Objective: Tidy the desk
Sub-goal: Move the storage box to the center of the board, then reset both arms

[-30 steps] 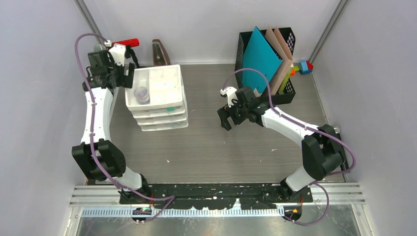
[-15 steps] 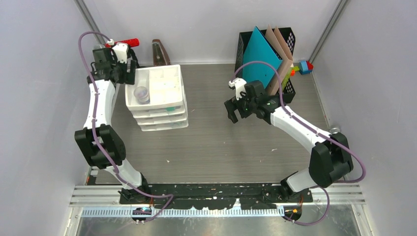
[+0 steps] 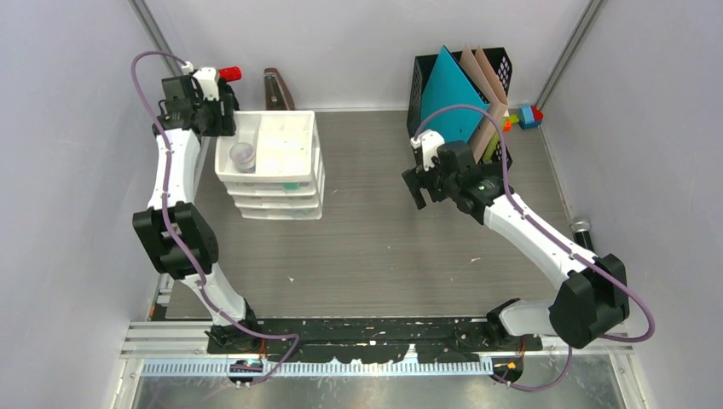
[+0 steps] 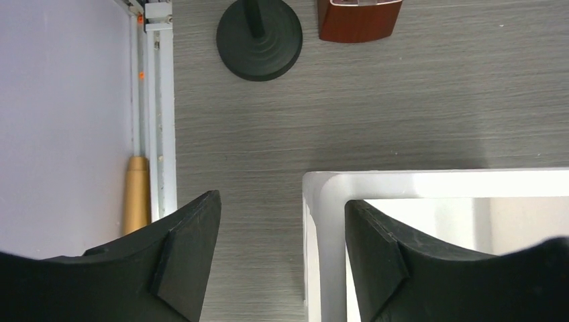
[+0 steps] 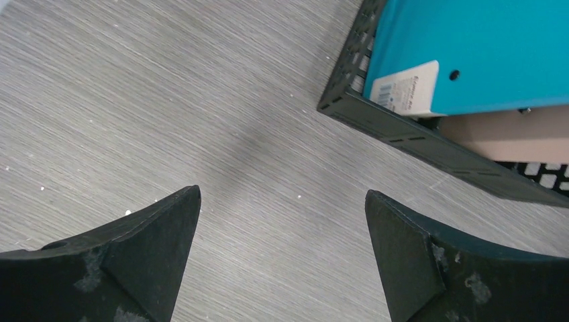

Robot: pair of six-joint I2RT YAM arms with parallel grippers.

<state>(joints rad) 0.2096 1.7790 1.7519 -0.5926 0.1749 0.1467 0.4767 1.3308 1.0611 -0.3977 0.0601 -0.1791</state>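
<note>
Grey wood-grain surface (image 3: 384, 247) — left tool (image 4: 282, 201) part open, jaws astride white drawer tray (image 4: 322, 235) rim, nothing clamped; right tool (image 5: 282, 194) wide open, empty — near black file holder (image 5: 402, 137).

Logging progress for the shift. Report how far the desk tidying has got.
Looks done: folders stand in the black file basket; a jar sits in the white drawer unit's top tray. In hand: the left tool, open, straddles that tray's wall; the right tool hangs open over bare desk. Left: the red item, brown object and coloured blocks at the back.
</note>
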